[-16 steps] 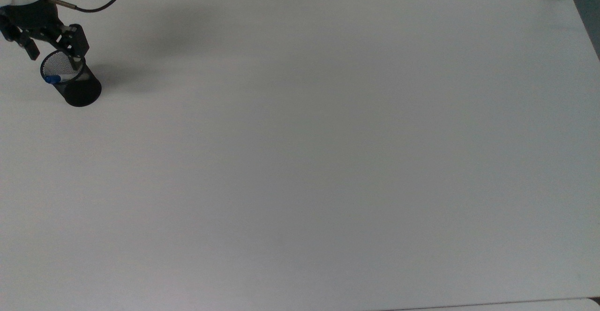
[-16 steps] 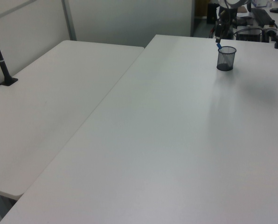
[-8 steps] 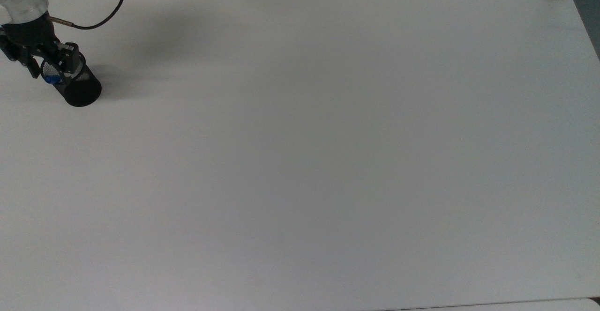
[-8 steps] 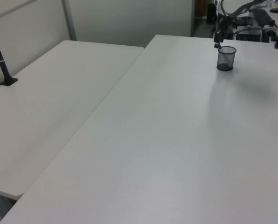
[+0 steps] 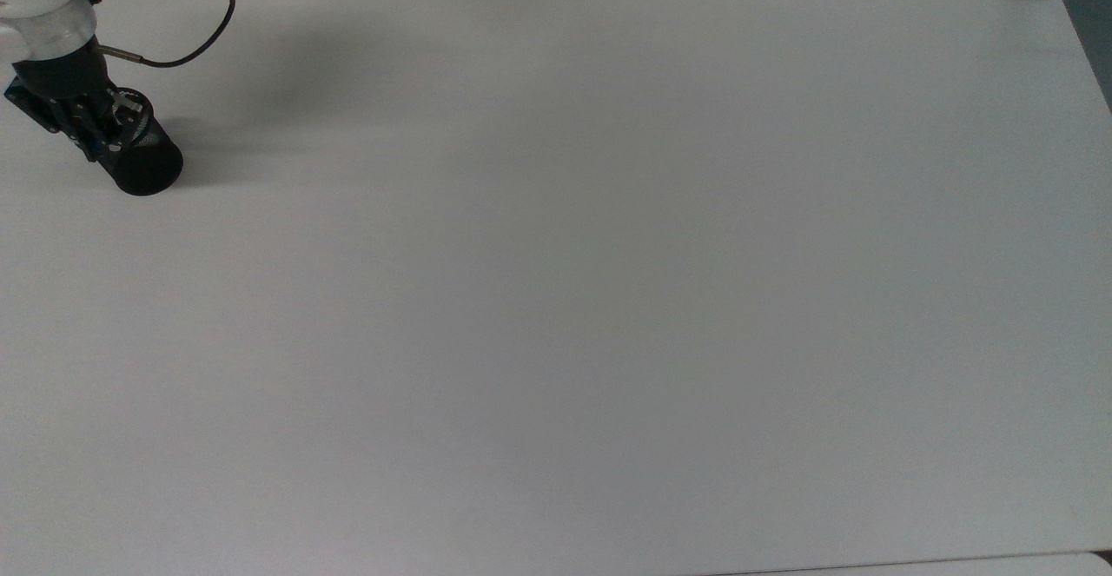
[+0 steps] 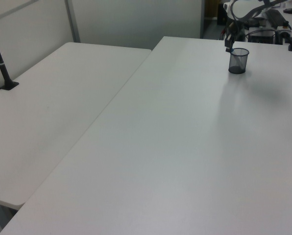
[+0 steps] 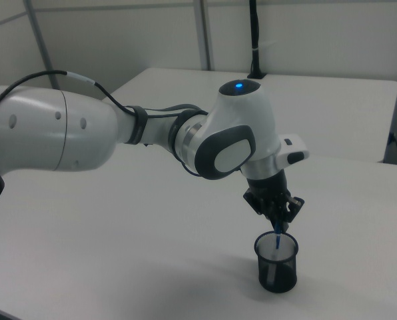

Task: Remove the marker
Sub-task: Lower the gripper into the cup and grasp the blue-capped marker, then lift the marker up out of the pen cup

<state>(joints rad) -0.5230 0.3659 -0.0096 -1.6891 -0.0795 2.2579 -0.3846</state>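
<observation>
On the white worktop, the arm is finishing its drop over the black mesh cup, which is shifting slightly. The hand, wide open a second ago, is now pinching the blue cap of the marker, which is standing tilted inside the cup, so the lift-out looks ready to begin.

White table — mesh cup

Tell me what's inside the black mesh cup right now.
In the right view, the marker stands inside the black mesh cup, its blue top at the gripper just above the rim. Its lower end, deep in the cup, is covered by the mesh wall.
</observation>
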